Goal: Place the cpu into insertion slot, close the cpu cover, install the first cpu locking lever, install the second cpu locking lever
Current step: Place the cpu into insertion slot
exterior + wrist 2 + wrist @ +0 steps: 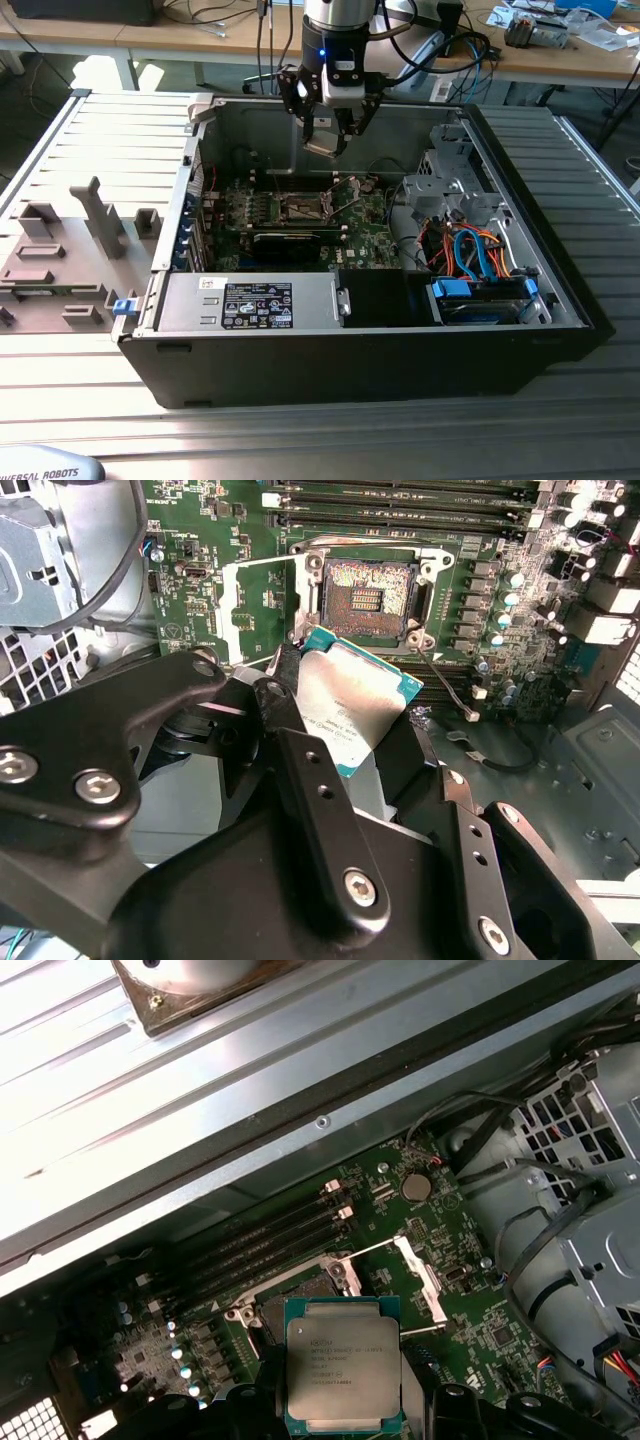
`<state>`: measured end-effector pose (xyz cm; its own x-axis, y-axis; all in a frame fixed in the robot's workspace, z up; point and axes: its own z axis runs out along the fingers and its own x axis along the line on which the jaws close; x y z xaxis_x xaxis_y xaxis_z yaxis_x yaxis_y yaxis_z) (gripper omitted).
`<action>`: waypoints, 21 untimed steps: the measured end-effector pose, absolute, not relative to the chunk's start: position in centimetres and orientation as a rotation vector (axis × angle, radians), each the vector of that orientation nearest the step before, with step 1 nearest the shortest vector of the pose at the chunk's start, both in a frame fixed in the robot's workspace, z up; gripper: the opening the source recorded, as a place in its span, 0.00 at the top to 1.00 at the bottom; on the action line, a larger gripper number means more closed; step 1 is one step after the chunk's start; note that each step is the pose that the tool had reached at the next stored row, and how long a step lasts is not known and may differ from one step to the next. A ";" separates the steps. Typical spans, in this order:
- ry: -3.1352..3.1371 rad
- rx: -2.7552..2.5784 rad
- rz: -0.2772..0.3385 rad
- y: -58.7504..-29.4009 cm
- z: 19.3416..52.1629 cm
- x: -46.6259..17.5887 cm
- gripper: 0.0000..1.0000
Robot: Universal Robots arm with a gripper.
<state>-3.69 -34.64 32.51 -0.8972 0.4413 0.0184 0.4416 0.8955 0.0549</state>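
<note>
My gripper (pixel 327 140) hangs inside the open computer case, above the motherboard, shut on the cpu (pixel 324 146). The cpu (pixel 350 705) is a flat square chip with a silver top and green rim, clamped by two opposite edges between black fingers (pixel 283 695). The insertion slot (pixel 368 598) lies open a little ahead of the chip, its contact field bare; in the first wrist view the cpu (pixel 343 1365) covers part of the slot (pixel 300 1295). The cpu cover (pixel 420 1275) is swung open beside the slot. A thin locking lever (pixel 442 680) sticks out by the socket corner.
The black case wall (pixel 350 375) surrounds the board. A labelled power supply (pixel 255 303) sits at the front, a drive cage with orange and blue cables (pixel 480 255) at the exterior view's right. Memory slots (pixel 400 510) run beside the socket. Grey fixtures (pixel 70 250) stand outside the case.
</note>
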 end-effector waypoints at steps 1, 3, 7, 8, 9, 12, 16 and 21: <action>-3.053 -0.712 -0.090 -34.6 32.5 -3.7 0.46; -3.052 -0.714 -0.090 -34.6 32.5 -3.7 0.46; -3.052 -0.717 -0.090 -34.6 32.5 -3.7 0.46; -3.052 -0.718 -0.090 -34.6 32.5 -3.7 0.46; -3.051 -0.720 -0.090 -34.6 32.5 -3.7 0.46; -3.050 -0.724 -0.090 -34.6 32.5 -3.7 0.46; -3.049 -0.728 -0.091 -34.6 32.5 -3.7 0.46; -3.048 -0.733 -0.090 -34.6 32.5 -3.7 0.46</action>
<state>-3.69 -34.64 32.51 -0.8908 0.4540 0.0184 0.4543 0.8892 0.0548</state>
